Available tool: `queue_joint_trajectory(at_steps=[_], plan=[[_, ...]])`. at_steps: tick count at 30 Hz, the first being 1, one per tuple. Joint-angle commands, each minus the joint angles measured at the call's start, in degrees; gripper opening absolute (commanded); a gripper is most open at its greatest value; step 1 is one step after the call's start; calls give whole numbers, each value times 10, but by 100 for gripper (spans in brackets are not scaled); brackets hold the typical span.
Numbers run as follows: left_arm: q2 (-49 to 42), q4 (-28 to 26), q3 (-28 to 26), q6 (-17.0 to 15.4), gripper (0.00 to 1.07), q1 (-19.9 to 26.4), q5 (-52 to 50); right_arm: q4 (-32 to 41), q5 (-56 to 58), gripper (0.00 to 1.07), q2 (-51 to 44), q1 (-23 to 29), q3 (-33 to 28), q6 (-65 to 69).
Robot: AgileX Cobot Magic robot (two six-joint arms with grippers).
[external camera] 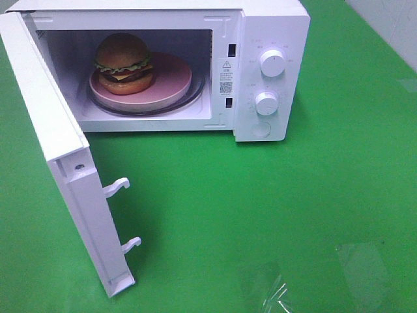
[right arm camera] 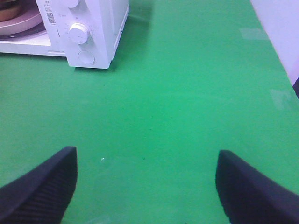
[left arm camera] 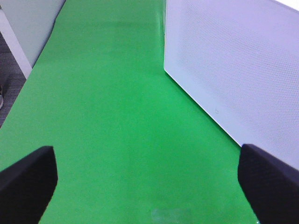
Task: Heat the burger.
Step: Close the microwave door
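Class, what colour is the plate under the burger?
Pink. The plate shows best in the exterior high view, inside the microwave.

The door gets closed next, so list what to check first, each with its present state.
1. The burger sits on the pink plate inside the microwave: ok.
2. The pink plate lies fully inside the opening: ok.
3. The door is shut: not ok, it stands wide open.
4. The left gripper is open and empty: ok.
5. The right gripper is open and empty: ok.
6. The knobs are set for heating: cannot tell.
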State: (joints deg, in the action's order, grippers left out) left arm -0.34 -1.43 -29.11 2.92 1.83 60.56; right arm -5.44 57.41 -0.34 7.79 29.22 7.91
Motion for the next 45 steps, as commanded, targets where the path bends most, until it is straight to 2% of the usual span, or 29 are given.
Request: queue_joint_trajectory(at_steps=[1,3,4,5,8,10,11,12,13,14,15,16,17,18,19,20,21,24,28,31,32,37,38,39,41,42,43,45], plan=[[-11,-3,1,-5,97,-4,-10,-3,0,76,-13,-3,-2,-6],[-11,-2,-9,-29,88,-4,-28,-3,0,76,-13,-3,-2,-6],[-11,-2,-9,-29,88,-4,-28,-3,0,76,-13,-3,-2,-6],[-11,-2,-13,-29,77,-4,-46,-3,0,76,-13,-3,-2,-6],[-10,-2,-13,-29,72,-4,-54,-3,0,76,-13,-3,-2,-6],[7,-2,-13,-29,54,-4,-89,-3,0,76,-13,-3,-2,-6],[7,-2,-13,-29,54,-4,-89,-3,0,76,-13,-3,-2,-6],[25,-2,-13,-29,47,-4,-104,-3,0,76,-13,-3,-2,-6],[25,-2,-13,-29,47,-4,-104,-3,0,76,-13,-3,-2,-6],[48,-2,-13,-29,40,-4,-120,-3,0,76,-13,-3,-2,-6],[48,-2,-13,-29,40,-4,-120,-3,0,76,-13,-3,-2,-6],[70,-1,-13,-29,29,-4,-143,-3,0,76,-13,-3,-2,-6],[83,-1,-13,-29,22,-4,-156,-3,0,76,-13,-3,-2,-6],[83,-1,-13,-29,22,-4,-156,-3,0,76,-13,-3,-2,-6],[107,-1,-13,-29,10,-4,-180,-3,0,76,-13,-3,-2,-6],[107,-1,-13,-29,10,-4,-180,-3,0,76,-13,-3,-2,-6],[136,-1,-11,-29,0,-4,-206,-3,0,76,-13,-3,-2,-6],[160,1,-5,-29,0,-4,-239,-3,0,76,-13,-3,-2,-6],[219,2,23,-29,0,-4,-348,-3,0,76,-13,-3,-2,-6],[239,2,36,-29,0,-4,-392,-3,0,76,-13,-3,-2,-6],[260,2,54,-29,0,-4,-445,-3,0,76,-13,-3,-2,-6],[297,2,92,-29,0,-4,-544,-3,0,76,-13,-3,-2,-6],[317,2,116,-29,0,-4,-606,-3,0,76,-13,-3,-2,-6],[317,2,116,-29,0,-4,-606,-3,0,76,-13,-3,-2,-6],[360,2,155,-29,0,-4,-708,-3,0,76,-13,-3,-2,-6],[360,2,155,-29,0,-4,-708,-3,0,76,-13,-3,-2,-6],[388,2,170,-29,0,-4,-760,-3,0,76,-13,-3,-2,-6],[417,2,178,-29,0,-4,-800,-3,0,76,-13,-3,-2,-6]])
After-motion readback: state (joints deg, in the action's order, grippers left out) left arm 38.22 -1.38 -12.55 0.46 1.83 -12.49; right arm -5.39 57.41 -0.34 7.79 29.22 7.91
